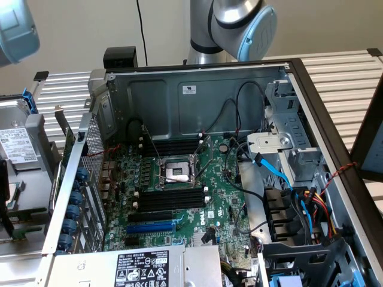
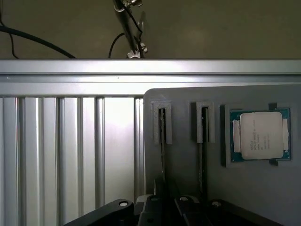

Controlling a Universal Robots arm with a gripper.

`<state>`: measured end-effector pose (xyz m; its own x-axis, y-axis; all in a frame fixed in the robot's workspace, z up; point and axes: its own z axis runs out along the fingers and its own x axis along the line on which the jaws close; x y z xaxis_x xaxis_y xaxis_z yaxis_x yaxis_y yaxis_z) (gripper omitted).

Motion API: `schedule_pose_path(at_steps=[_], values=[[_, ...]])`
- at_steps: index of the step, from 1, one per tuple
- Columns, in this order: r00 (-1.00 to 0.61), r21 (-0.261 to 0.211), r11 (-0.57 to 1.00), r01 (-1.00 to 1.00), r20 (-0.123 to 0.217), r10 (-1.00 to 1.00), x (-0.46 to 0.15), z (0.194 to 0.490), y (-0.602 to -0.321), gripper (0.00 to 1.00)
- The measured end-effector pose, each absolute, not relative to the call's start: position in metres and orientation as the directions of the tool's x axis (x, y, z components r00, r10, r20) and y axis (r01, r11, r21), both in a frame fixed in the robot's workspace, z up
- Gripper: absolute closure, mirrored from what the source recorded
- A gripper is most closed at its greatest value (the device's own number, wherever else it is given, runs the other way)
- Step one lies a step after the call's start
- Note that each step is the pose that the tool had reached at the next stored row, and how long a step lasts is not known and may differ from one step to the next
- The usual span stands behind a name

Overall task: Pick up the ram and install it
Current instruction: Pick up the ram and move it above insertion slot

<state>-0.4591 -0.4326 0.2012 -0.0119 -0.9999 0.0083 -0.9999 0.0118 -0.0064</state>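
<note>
In the wrist view the claw (image 2: 165, 207) hangs low over a grey holder (image 2: 183, 99) that lies on the ribbed aluminium surface (image 2: 56, 150). Two narrow slots are cut into the holder, and a dark stick stands edge-on in each. The ram (image 2: 162, 141) is the stick farther from the processor (image 2: 261, 136), which sits face up in its own square recess in the same holder. The claw's dark body lines up with the near end of the ram. The second stick (image 2: 203, 155) stands just beside it, in the slot between the ram and the processor. Whether the claw is spread or pinching the ram cannot be told, since its tip merges with the stick's dark edge. The ram is seated in its slot, not lifted out of the holder. A black cable (image 2: 37, 42) trails over the plain floor beyond the surface's far rail.

In the exterior view the open computer case (image 1: 179, 95) lies on its side with the green motherboard (image 1: 221, 197) facing up. The processor socket (image 1: 178, 170) sits near the board's middle. Black memory slots (image 1: 170, 198) with white end clips lie just beside it (a further bank lies on its far side), and a blue expansion slot (image 1: 149, 227) is close by. A joint of the arm (image 1: 239, 24) rises behind the case.
</note>
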Motion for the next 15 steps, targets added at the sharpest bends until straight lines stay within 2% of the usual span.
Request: schedule_pose_path(at_steps=[4, 7, 15], values=[[-0.012, -0.006, 0.012, -1.0, 0.008, -1.0, -0.4591, 0.201, -0.4327, 0.83], [-0.012, -0.006, 0.012, -1.0, 0.008, -1.0, -0.4591, 0.2009, -0.4327, 0.88], [-0.012, -0.006, 0.012, -1.0, 0.008, -1.0, -0.4591, 0.2007, -0.4327, 0.88]])
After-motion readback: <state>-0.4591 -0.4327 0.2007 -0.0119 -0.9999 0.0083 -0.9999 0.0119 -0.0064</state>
